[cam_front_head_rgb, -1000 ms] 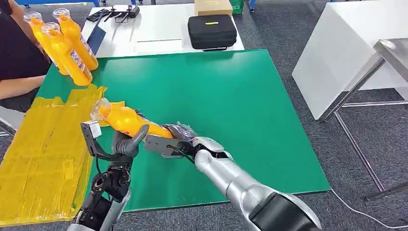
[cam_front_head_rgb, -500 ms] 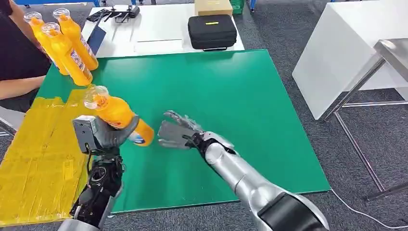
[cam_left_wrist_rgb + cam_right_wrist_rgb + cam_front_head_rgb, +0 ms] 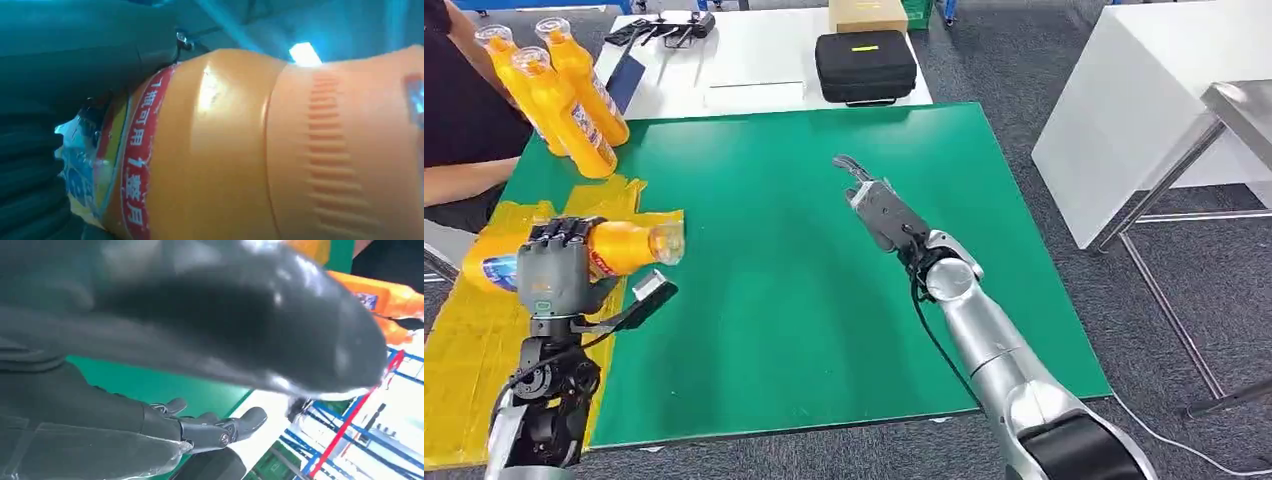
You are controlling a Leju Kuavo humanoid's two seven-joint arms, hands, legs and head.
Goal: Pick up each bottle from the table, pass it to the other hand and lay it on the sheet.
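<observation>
Bottle (image 3: 619, 247) lies sideways in my left hand (image 3: 552, 270), fingers wrapped round it, over the yellow sheet (image 3: 484, 340); released carelessly, I judge it rolls onto the green surface (image 3: 824, 290). Right hand (image 3: 879, 205) spread, empty.

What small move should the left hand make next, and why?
Probably lower and release: the left hand grips the orange plastic bottle sideways over the yellow sheet, and the right hand is open over the green mat.

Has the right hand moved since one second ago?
Yes. The right hand has left the bottle and gone up the green table, toward the black case.
</observation>
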